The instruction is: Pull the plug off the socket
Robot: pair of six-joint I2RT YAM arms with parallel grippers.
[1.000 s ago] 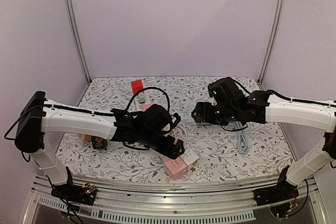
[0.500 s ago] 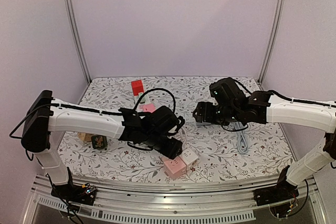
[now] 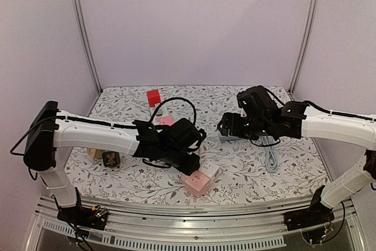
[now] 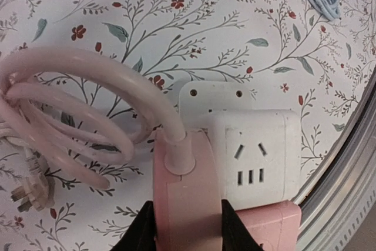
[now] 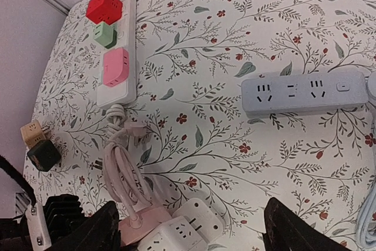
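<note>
At the desk's (image 4: 235, 39) 6 o'clock, the left tool (image 4: 189, 230) is clamped on the pink plug (image 4: 183, 186), which sits against the white socket (image 4: 254, 151) at its 3 o'clock. Farther off, toward 1 o'clock, the right tool (image 5: 188, 233) hangs spread wide and empty above a grey strip (image 5: 305, 93).

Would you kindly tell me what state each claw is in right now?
Left claw: closed on the pink corded cube.
Right claw: open, holding nothing.

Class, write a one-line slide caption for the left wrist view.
Left pincer shut on the pink cube socket, coiled pink cord beside it, white cube adapter against its side.
</note>
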